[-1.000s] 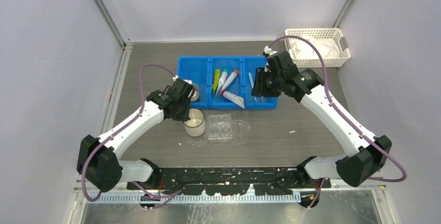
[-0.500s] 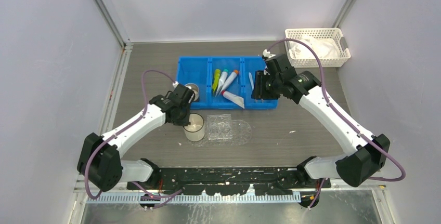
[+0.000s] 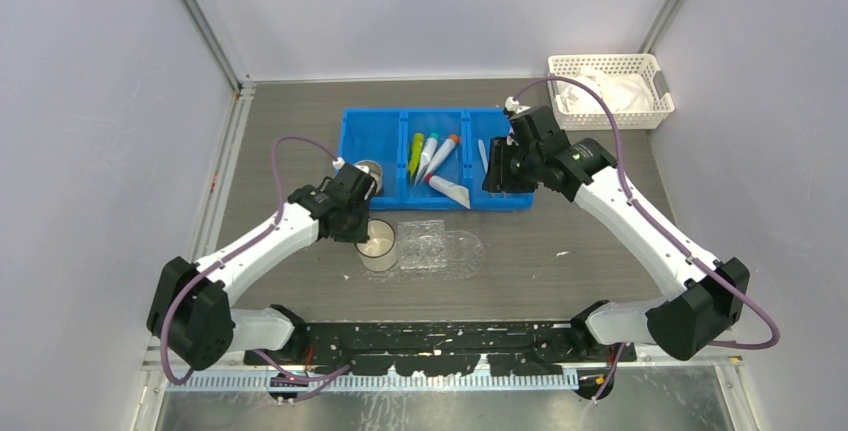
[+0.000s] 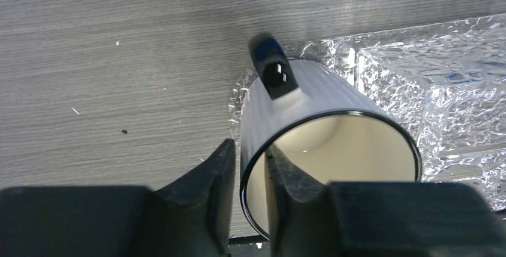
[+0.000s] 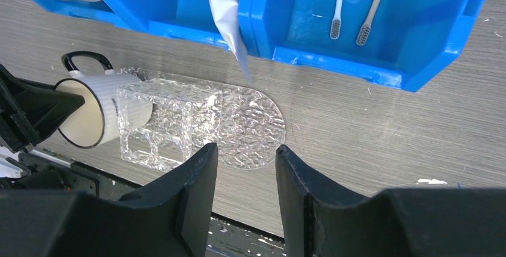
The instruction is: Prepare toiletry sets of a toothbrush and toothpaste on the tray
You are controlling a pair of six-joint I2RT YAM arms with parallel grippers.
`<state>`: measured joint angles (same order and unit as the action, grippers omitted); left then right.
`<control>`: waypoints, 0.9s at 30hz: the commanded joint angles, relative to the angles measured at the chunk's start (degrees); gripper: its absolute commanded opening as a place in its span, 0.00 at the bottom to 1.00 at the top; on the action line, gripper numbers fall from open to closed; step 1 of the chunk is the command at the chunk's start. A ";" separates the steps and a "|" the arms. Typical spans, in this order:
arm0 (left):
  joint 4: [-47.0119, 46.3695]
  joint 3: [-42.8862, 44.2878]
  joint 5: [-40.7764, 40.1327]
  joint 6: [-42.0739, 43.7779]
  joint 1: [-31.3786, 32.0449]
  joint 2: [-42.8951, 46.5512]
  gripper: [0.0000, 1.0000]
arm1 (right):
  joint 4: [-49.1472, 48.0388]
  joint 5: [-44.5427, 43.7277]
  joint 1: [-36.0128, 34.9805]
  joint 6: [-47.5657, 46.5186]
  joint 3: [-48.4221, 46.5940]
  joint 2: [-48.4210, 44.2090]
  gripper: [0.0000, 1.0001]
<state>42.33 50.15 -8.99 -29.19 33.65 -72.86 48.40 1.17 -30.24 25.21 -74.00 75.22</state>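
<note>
The clear plastic tray [image 3: 430,243] lies near the middle of the table; its raised block with square recesses [image 5: 161,123] holds nothing. Toothpaste tubes [image 3: 432,156] lie in the blue bin's middle compartment; one white tube [image 5: 225,6] hangs over the bin's front wall. Two toothbrushes [image 5: 352,6] lie in the right compartment. My left gripper [image 4: 250,155] is opening around the rim of a white mug [image 4: 310,102], one finger inside and one outside; the mug [image 3: 378,245] sits at the tray's left end. My right gripper [image 5: 246,149] is open and empty, above the bin's front right part [image 3: 497,183].
The blue three-compartment bin [image 3: 395,201] stands just behind the tray, with a metal cup [image 3: 369,173] in its left compartment. A white lattice basket [image 3: 652,61] holding white packets stands at the back right. Grey walls close the sides and back.
My left gripper has set the mug down, up against the tray. My right gripper held still.
</note>
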 commanded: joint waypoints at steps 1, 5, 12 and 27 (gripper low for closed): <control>0.96 2.62 -1.58 -2.07 0.24 1.65 0.31 | -1.82 0.53 0.22 -0.06 0.14 -2.08 0.46; 3.70 3.14 -3.00 -2.69 0.26 3.63 0.43 | -2.24 0.81 0.18 -0.10 0.77 -2.27 0.47; 10.28 11.84 -8.20 -1.22 0.25 6.67 0.46 | -2.94 5.12 0.03 0.71 -4.87 2.32 0.47; 14.12 11.23 -12.87 -4.69 -2.98 12.15 1.00 | 7.04 1.11 -15.25 -4.26 -47.81 39.25 0.47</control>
<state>55.72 63.18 -20.53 -31.79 31.20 -65.04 50.78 3.64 -45.89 23.24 -112.42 107.79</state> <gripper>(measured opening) 0.924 0.467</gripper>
